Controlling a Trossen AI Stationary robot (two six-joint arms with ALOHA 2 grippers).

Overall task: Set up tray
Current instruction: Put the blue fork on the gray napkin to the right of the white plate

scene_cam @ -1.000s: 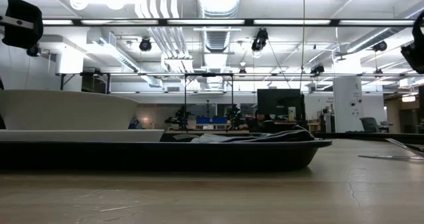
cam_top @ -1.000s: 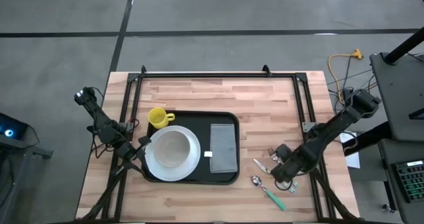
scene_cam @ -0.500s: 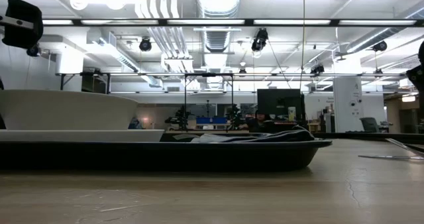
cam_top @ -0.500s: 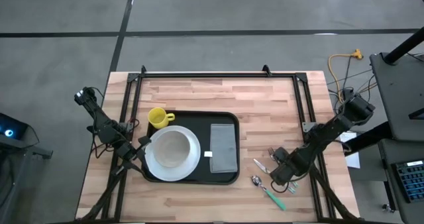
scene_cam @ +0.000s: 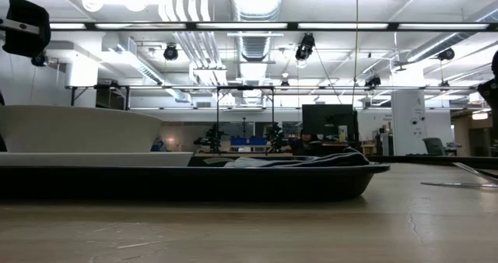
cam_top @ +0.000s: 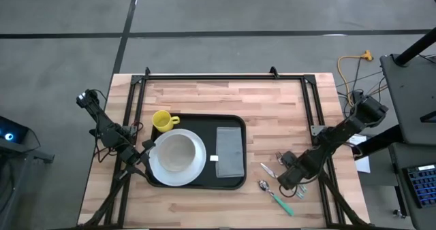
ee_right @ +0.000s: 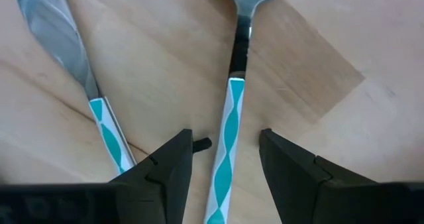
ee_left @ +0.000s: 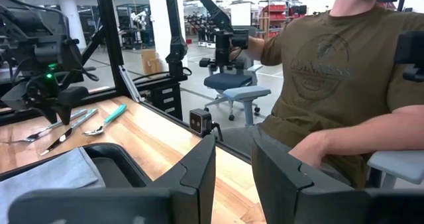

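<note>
Fork handle between open right fingers
Right gripper [ee_right: 224, 159] straddles the fork [ee_right: 233, 91] lengthwise, right of the tray [cam_top: 197, 182]; left gripper [ee_left: 233, 177], open and empty, waits at tray's left edge.

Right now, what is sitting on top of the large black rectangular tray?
The black tray carries a round white plate holding a white bowl, with a folded grey cloth napkin beside them. The tray floor under the plate and napkin is hidden.

My right arm's elbow has swung slightly inward; its right gripper [cam_top: 291, 177] dipped a touch lower over the cutlery and has now settled.
</note>
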